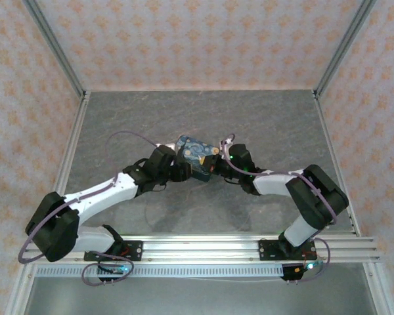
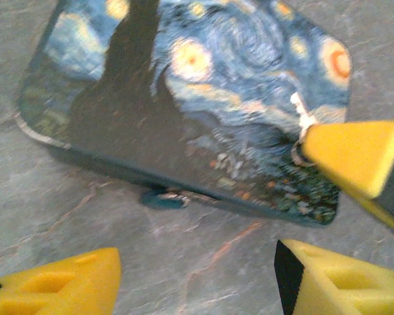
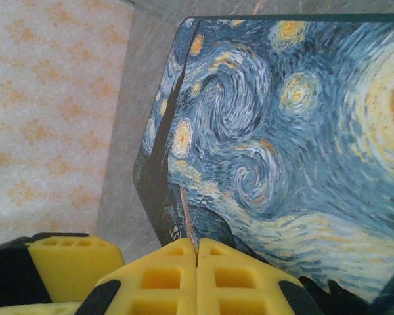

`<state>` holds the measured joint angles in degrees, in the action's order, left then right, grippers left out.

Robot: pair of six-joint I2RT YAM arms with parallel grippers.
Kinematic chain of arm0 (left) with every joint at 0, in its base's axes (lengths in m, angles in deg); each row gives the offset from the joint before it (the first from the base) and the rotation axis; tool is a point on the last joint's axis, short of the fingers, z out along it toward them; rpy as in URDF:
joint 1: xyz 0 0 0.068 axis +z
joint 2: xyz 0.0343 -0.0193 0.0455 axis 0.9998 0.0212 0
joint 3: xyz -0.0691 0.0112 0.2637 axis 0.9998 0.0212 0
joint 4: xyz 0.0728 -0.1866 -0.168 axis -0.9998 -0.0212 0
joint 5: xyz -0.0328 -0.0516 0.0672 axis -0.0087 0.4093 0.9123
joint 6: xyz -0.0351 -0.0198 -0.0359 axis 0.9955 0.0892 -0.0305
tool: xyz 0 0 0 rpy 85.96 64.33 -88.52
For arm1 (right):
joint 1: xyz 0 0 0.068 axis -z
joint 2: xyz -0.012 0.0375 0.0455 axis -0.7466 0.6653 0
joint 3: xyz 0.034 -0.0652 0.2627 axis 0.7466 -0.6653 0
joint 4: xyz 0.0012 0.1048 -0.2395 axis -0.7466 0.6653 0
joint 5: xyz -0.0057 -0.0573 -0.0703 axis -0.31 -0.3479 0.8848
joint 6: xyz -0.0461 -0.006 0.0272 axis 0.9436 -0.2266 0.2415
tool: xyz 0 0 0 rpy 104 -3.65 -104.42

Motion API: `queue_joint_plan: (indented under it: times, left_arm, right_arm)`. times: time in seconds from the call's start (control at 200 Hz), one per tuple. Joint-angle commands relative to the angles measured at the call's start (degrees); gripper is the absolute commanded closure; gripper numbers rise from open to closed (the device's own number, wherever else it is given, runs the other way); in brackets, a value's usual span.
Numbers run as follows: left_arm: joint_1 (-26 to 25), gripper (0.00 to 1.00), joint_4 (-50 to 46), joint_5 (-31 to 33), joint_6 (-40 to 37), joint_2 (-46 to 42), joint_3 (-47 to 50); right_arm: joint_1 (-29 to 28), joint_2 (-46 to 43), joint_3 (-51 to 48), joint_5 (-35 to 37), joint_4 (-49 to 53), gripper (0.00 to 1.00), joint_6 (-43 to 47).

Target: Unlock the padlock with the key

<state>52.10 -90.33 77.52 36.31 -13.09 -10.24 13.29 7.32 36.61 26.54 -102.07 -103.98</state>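
Observation:
A blue night-sky painted box (image 1: 196, 156) lies flat mid-table. The padlock (image 2: 163, 198), tiny and dark with a silvery bit, pokes out from under the box's near edge. My left gripper (image 2: 196, 279) stands open just in front of that edge, bare table between its yellow fingers (image 2: 65, 285). It reaches the box from the left (image 1: 180, 169). My right gripper (image 3: 197, 252) is shut on the key (image 3: 189, 220), whose thin silvery blade sticks out over the lid. That gripper (image 1: 217, 164) is at the box's right side, and its yellow finger (image 2: 354, 157) with the key (image 2: 302, 121) shows above the lid's right part.
The grey stone-patterned table (image 1: 262, 125) has open room behind and beside the box. Patterned walls and metal frame posts (image 1: 59, 52) close it in. A metal rail (image 1: 203, 246) at the near edge carries both arm bases.

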Motion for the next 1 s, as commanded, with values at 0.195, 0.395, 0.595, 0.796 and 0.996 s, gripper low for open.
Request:
queue_joint_plan:
  times: [0.195,0.395,0.595,0.796,0.996]
  left_arm:
    - [1.2,0.31,12.9,-0.7,-10.8,-4.0,11.2]
    - [1.3,0.31,22.0,-2.8,-13.1,0.9,12.9]
    - [1.1,0.35,27.2,-3.5,-13.6,7.8,11.4]
    - [0.8,0.39,30.0,-3.4,-13.5,13.6,9.2]
    - [0.5,0.43,33.1,-1.9,-13.6,17.7,8.1]
  right_arm:
    - [-0.3,2.2,1.1,3.4,8.1,1.0,0.6]
    - [-0.3,2.1,0.9,4.5,8.9,1.0,0.8]
    - [-0.5,2.3,1.5,5.2,9.6,1.0,0.4]
    - [-0.9,2.1,2.0,6.2,10.4,1.0,0.5]
    - [-1.2,1.8,1.8,7.0,10.8,1.0,0.5]
